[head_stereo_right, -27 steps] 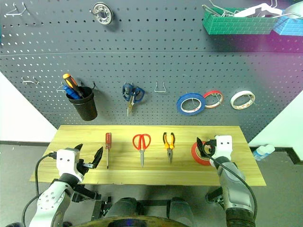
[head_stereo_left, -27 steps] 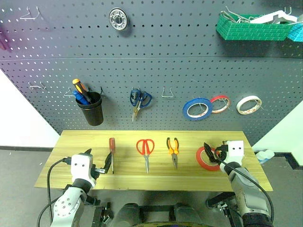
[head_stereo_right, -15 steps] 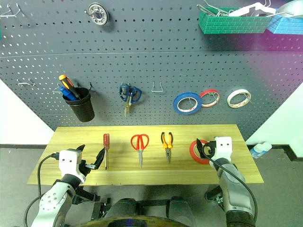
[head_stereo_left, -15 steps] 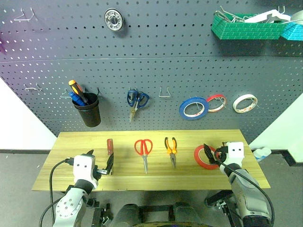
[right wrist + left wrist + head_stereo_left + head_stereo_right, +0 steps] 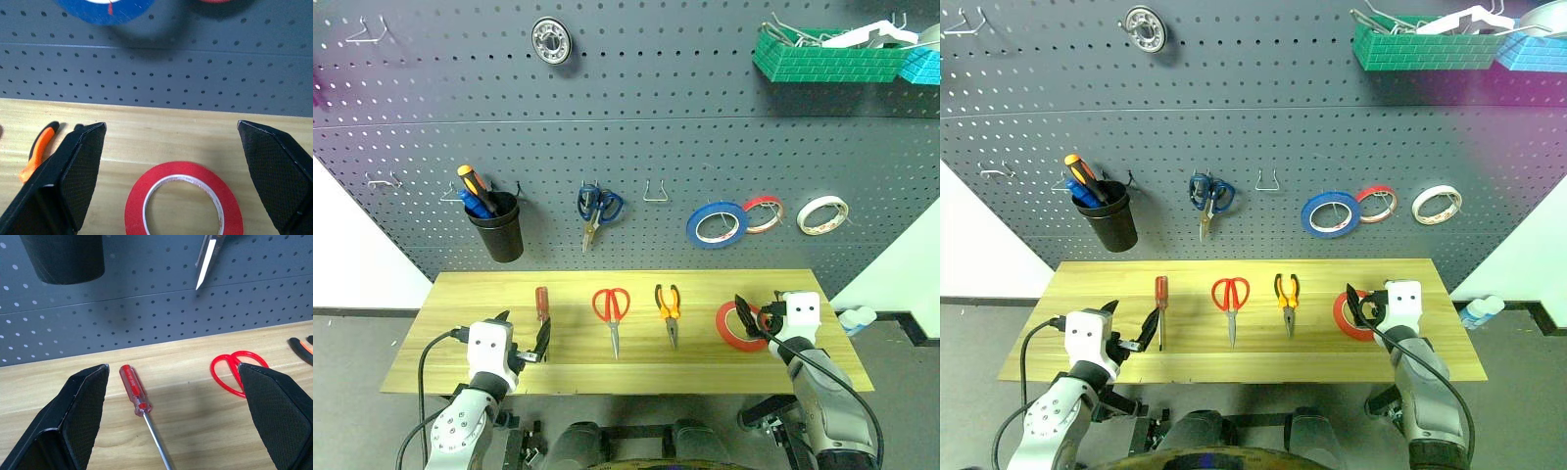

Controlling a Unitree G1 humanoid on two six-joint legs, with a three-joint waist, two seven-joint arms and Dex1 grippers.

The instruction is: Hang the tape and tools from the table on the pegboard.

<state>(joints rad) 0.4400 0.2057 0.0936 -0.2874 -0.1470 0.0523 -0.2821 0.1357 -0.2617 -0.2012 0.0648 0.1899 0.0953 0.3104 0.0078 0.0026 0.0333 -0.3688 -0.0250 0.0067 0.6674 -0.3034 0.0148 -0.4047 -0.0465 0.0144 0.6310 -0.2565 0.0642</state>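
Across the upper frame we see the pegboard [image 5: 626,127], and below it the surface [image 5: 626,338] carrying, left to right, the screwdriver [image 5: 544,315], scissors [image 5: 613,311], pliers [image 5: 670,307] and tape [image 5: 738,326]. Our left pincer [image 5: 522,338] and right pincer [image 5: 756,315] both gape wide, empty. The tape looks light and stiff, best gripped through its rim; we read no writing.

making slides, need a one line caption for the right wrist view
Open right gripper poised over the red tape lying flat on the table, pegboard behind.
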